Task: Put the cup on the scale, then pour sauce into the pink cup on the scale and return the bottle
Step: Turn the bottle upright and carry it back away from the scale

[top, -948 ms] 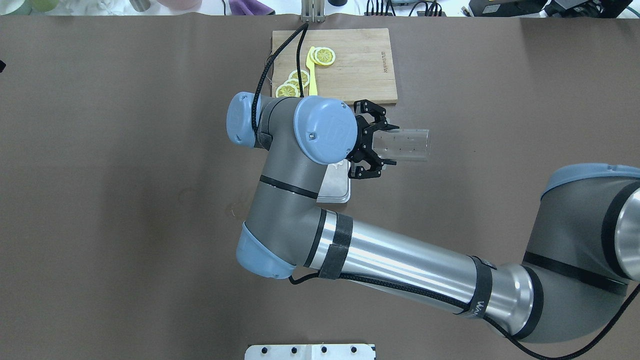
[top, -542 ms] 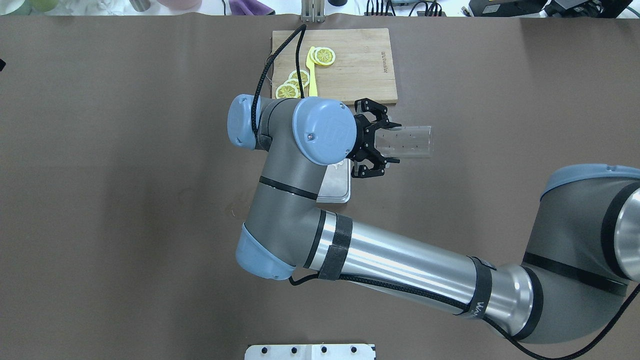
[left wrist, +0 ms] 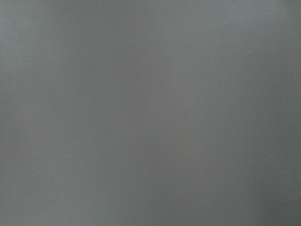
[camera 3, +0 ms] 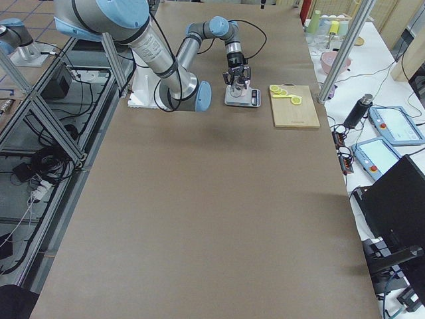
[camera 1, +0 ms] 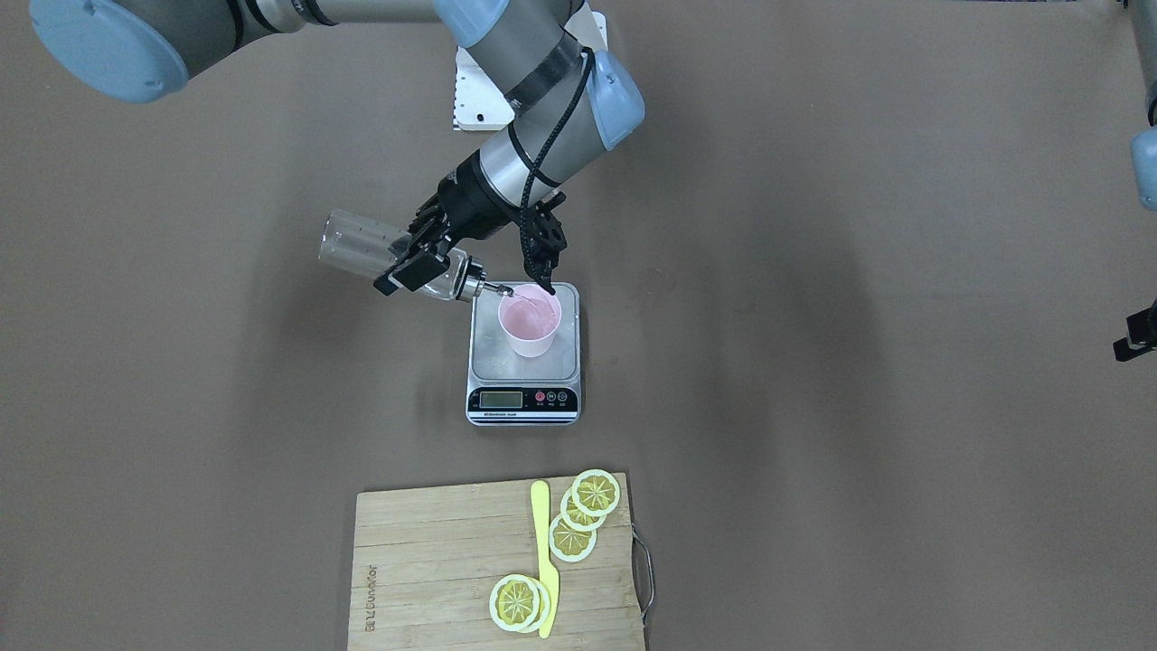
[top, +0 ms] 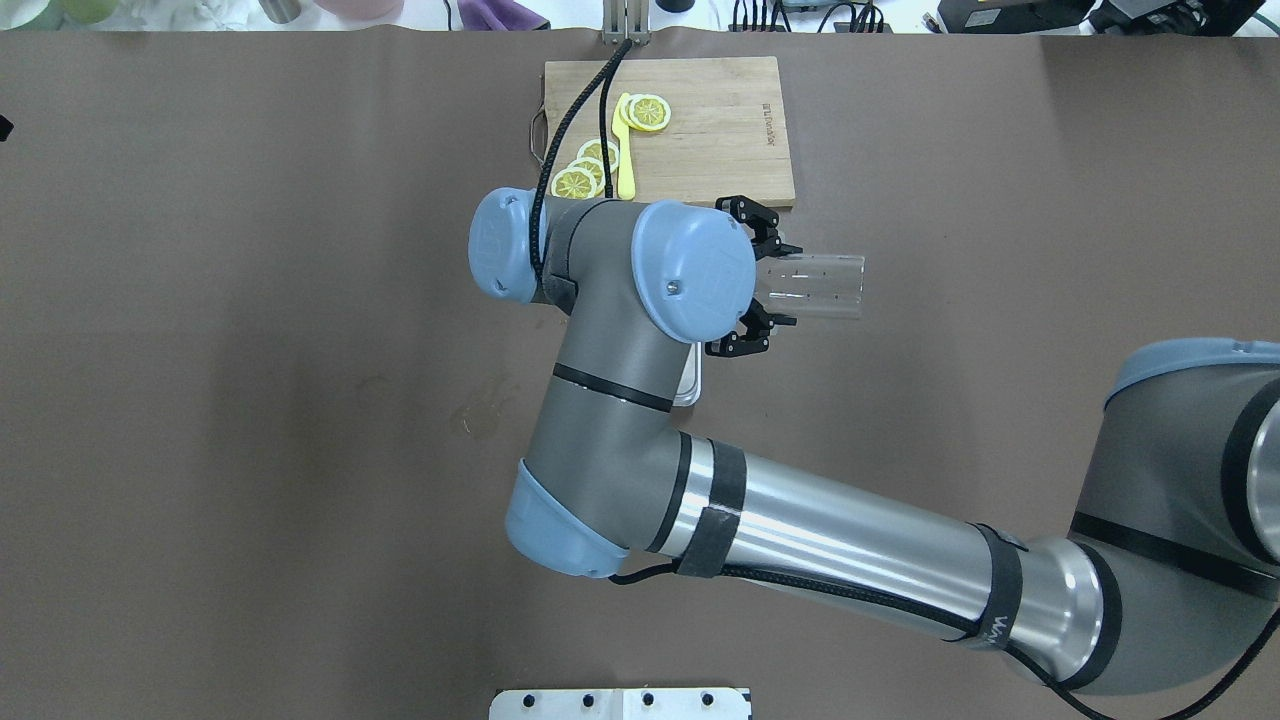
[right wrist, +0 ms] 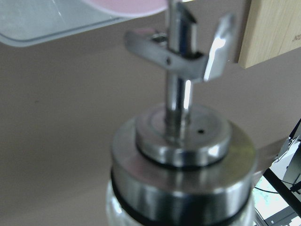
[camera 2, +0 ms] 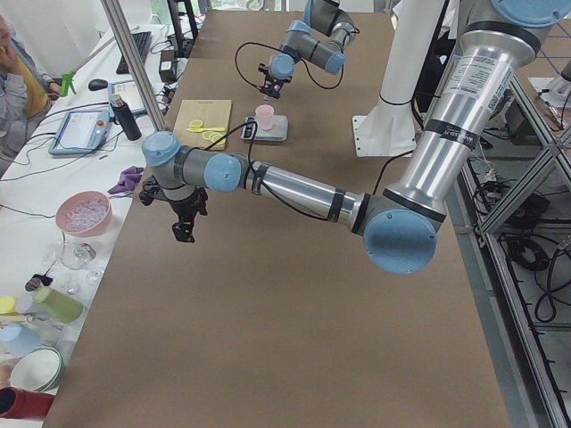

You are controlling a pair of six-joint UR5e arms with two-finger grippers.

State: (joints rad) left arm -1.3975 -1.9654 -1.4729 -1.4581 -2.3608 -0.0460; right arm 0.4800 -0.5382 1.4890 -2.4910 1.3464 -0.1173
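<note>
Glass makes the bottle (camera 1: 366,246) hard, smooth and easy to break, so it can slip in a loose grip. I think the best place to hold it is round its body near the metal cap. That is where the right claw (camera 1: 418,262) has it, squeezed tight on both sides.

From the front camera, the bottle is tipped over beside the scale (camera 1: 522,400), with its spout at the rim of the pink cup (camera 1: 530,327). The pink cup stands upright on the scale's silver top. It looks light, so a bump could knock it over. The right arm comes from behind the scale, with its wrist bent down and turned sideways. A wooden board (camera 1: 425,561) with lemon slices (camera 1: 597,493) lies in front of the scale.

From above, the right arm hides the pink cup and most of the scale (top: 693,385). The bottle (top: 815,285) sticks out sideways past the right claw (top: 787,286), nearly flat.

From the left end, the left claw (camera 2: 185,218) hangs over bare table, far from the scale (camera 2: 272,132). I cannot tell if it is wide or narrow.

From the right end, the right claw (camera 3: 237,74) is just above the scale (camera 3: 243,101).

The left wrist camera shows only grey. The right wrist camera looks along the metal cap (right wrist: 183,141) to the pink cup (right wrist: 127,4). The sauce is too clear to see.
</note>
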